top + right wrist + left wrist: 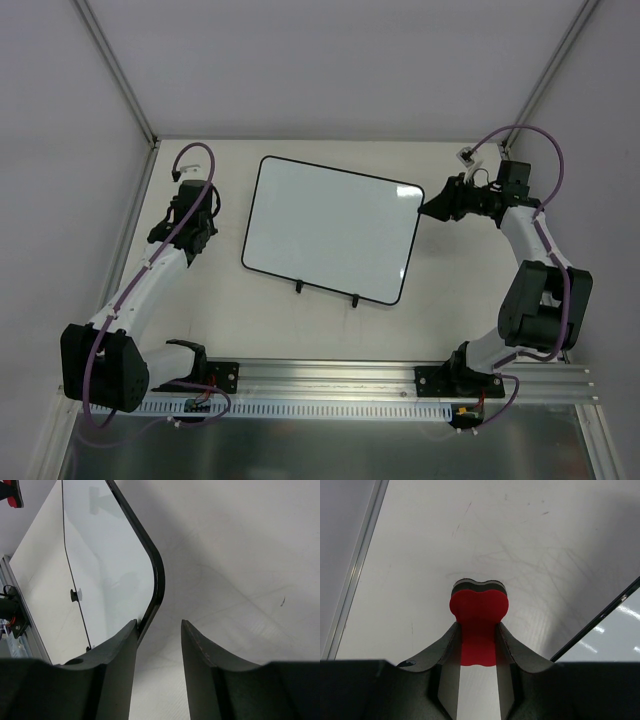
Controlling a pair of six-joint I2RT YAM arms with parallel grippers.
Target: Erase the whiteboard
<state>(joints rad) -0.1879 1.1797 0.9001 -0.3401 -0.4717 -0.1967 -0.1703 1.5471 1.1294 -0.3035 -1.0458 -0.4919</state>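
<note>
The whiteboard (330,228) stands tilted in the middle of the worktop (250,330), turned a little askew, with its two black feet (298,287) on the edge facing the near side. Its surface reads clean white, with only glare along the right side.

Over on the right, the right gripper (428,210) sits well above the worktop at the board's right edge, close to its far right corner. The jaws stand apart with nothing between them. In the right wrist view the board's rounded black frame (156,575) runs down behind the tip of one finger (127,645). I cannot tell whether it touches.

On the left, the left gripper (477,630) is off the board, above bare worktop between the board's left edge and the worktop's left edge. It is clamped on a red eraser (479,610), whose heart-shaped end pokes out past the fingertips, with a dark layer showing along its far side. A slice of the board shows at the right of the left wrist view.
</note>
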